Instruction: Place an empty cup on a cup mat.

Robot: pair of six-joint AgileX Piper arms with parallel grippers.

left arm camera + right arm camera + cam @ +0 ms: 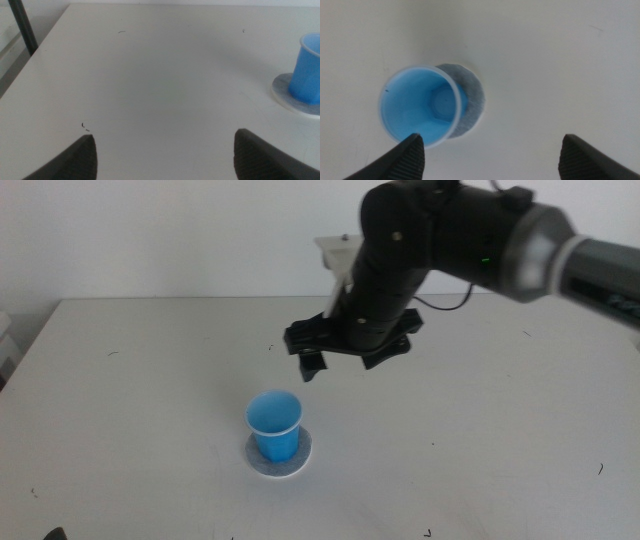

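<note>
The blue cup stands upright and empty on the grey cup mat at the table's front middle. My right gripper is open and empty, hovering above and a little behind and to the right of the cup, apart from it. Its wrist view looks straight down into the cup, with the mat showing past the cup's far side and its jaws wide apart. My left gripper is open and empty, low over the table to the left of the cup and mat.
The white table has bare room on all sides of the cup. A white bracket sits on the right arm. A dark post stands beyond the table's edge in the left wrist view.
</note>
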